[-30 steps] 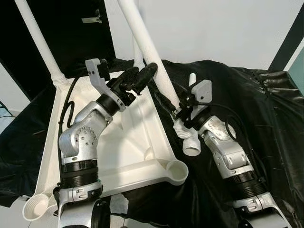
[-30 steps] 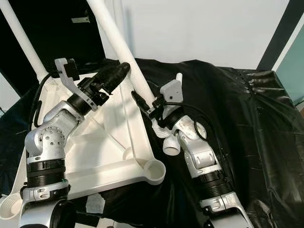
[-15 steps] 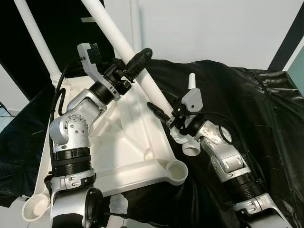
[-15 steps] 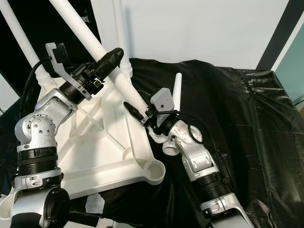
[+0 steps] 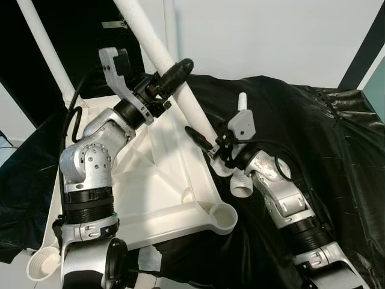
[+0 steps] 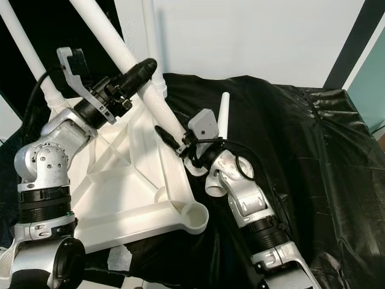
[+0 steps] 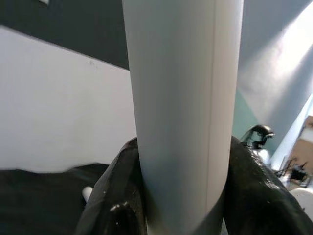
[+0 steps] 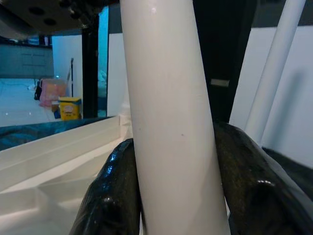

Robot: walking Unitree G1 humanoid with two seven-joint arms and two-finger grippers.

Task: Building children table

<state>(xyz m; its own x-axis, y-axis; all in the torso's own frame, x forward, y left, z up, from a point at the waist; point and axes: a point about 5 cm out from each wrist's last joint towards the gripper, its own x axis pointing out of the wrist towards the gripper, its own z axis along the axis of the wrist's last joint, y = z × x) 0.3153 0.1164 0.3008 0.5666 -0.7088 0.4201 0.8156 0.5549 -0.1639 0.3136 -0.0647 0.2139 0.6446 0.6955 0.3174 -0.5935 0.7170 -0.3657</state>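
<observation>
While the upturned white tabletop is lying on the black-draped surface with its underside facing up, the head views are showing both arms working one loose white leg, which is slanting up and away from the tabletop's right edge. The left tool is pinching the leg higher up, and the right tool is pinching it low down, just above its ribbed threaded end, which is hanging beside the tabletop's right edge, not yet in the open round socket at the near right corner. Other legs are already standing in the far sockets. In the left wrist view, the black fingers are pressing against both sides of the leg. In the right wrist view, the fingers are likewise closing around the leg, with the tabletop's ribs beyond. To do this step well, I judge the arms should be swinging the leg upright together, bringing the threaded end squarely over the socket before turning, since a tilted start could be cross-threading.
</observation>
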